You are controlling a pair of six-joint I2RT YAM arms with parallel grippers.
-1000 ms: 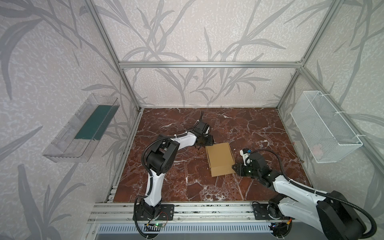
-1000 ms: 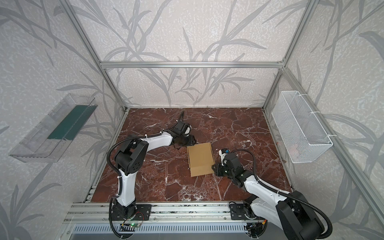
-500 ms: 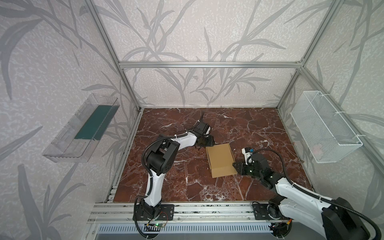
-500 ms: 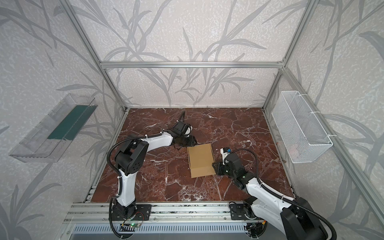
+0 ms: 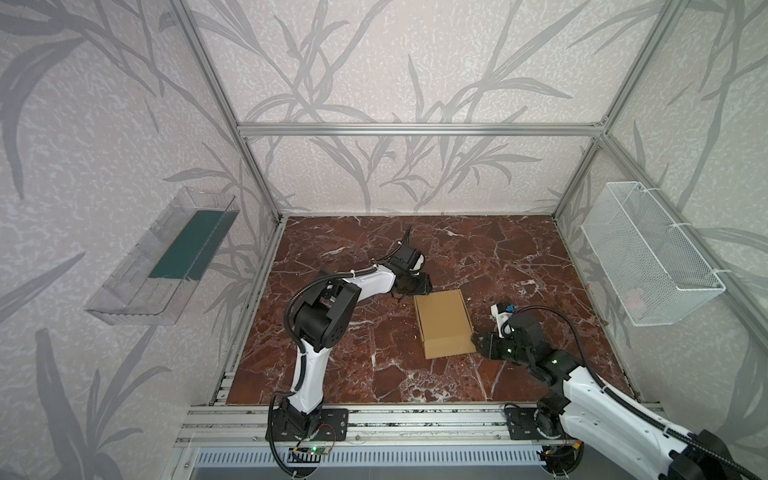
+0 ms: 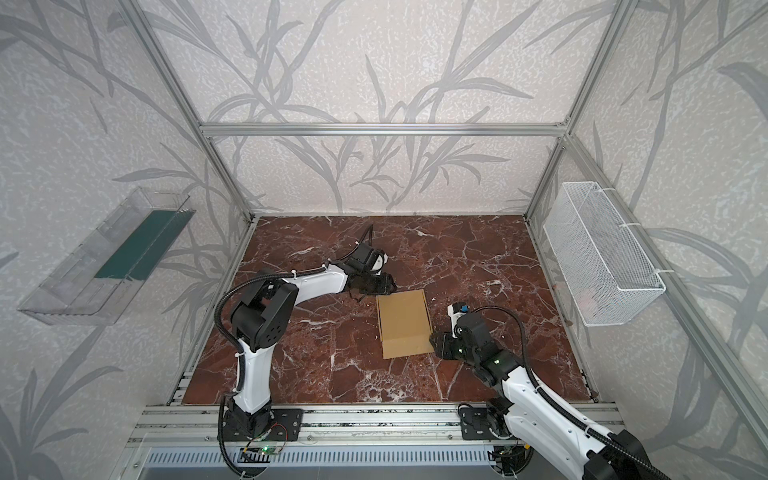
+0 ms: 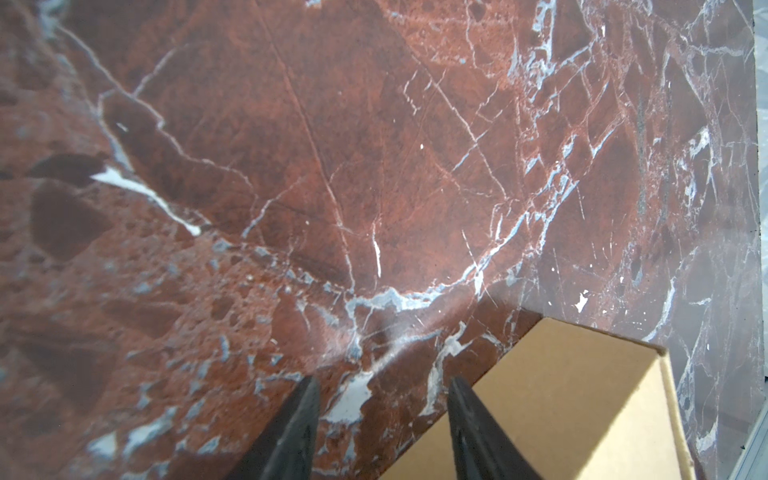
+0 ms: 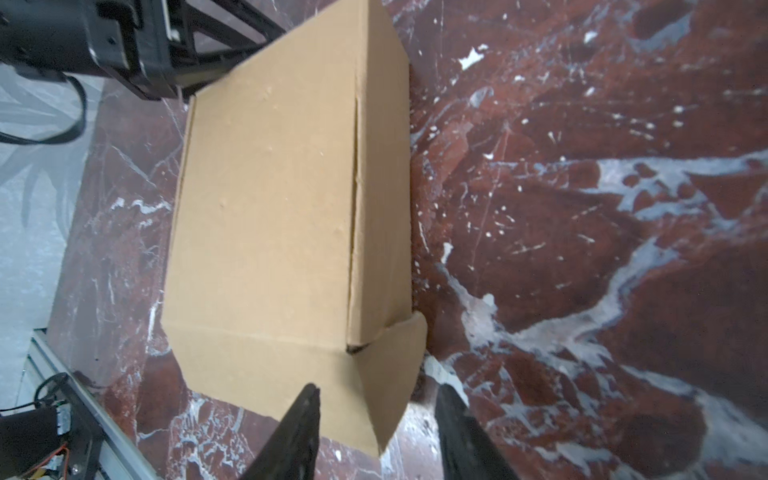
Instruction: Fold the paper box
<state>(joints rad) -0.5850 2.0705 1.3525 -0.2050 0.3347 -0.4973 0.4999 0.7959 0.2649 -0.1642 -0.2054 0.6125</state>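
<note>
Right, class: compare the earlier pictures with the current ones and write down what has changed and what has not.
The right claw has spread its jaws at the near right corner of the paper box, seemingly letting go of the flap there, and its arm has shifted slightly. The box itself has shifted slightly toward the front. The left claw stays open and empty beside the box's far left corner.

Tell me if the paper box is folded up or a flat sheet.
Folded up: the paper box sits closed, top panel down over its walls. One corner flap juts out sideways.
</note>
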